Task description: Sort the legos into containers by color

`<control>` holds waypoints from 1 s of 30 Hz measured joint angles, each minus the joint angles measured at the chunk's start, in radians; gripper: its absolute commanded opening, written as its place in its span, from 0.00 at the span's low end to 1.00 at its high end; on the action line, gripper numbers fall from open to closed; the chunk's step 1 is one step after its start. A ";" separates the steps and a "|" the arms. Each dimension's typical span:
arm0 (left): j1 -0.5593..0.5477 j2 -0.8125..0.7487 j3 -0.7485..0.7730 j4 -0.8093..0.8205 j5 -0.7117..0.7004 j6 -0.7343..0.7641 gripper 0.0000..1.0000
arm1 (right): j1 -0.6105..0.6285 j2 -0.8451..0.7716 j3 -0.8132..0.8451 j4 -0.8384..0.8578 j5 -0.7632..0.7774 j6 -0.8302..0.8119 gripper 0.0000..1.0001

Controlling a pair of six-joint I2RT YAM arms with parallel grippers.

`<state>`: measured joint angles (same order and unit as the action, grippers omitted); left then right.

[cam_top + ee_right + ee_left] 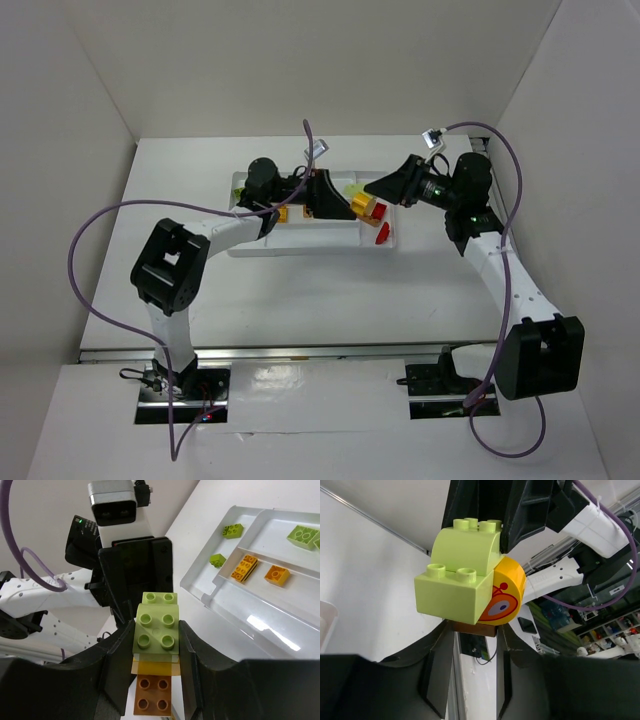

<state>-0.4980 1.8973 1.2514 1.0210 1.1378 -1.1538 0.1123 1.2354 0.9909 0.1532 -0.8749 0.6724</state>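
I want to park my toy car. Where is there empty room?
Bare table between the tray and the arm bases; the tray's near strip. Crowded above the tray's middle: left claw and right claw meet at the lego stack.

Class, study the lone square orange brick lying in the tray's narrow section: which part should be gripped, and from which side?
Grip the orange brick by two opposite side walls, coming straight down from above. It lies flat, studs up, so the top gives no hold, and the low ridges of the tray likely bar a sideways approach; bare floor shows around it.
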 measured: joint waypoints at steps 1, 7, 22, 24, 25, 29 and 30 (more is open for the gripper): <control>0.000 0.000 0.000 0.000 0.003 -0.003 0.27 | -0.001 0.000 0.000 0.000 -0.002 0.001 0.11; 0.000 0.000 0.000 -0.005 0.007 -0.002 0.00 | -0.006 0.000 0.000 0.012 -0.001 0.000 0.11; 0.042 -0.066 -0.224 0.010 0.021 0.010 0.00 | -0.006 0.019 0.007 -0.010 0.092 -0.024 0.11; 0.059 -0.109 -0.240 -0.070 0.022 0.060 0.00 | -0.004 0.054 0.037 -0.046 0.156 -0.050 0.10; 0.072 -0.144 -0.243 -0.159 0.012 0.109 0.00 | 0.002 0.074 0.053 -0.064 0.187 -0.062 0.10; 0.134 -0.297 -0.216 -0.561 -0.105 0.361 0.00 | 0.036 0.154 0.099 -0.112 0.315 -0.097 0.09; 0.151 -0.333 -0.203 -0.651 -0.141 0.414 0.00 | 0.049 0.170 0.107 -0.122 0.339 -0.103 0.09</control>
<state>-0.3466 1.5639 1.0481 0.3702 0.9970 -0.7399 0.1616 1.4055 1.0977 0.0307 -0.5362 0.5694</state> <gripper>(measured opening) 0.393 0.441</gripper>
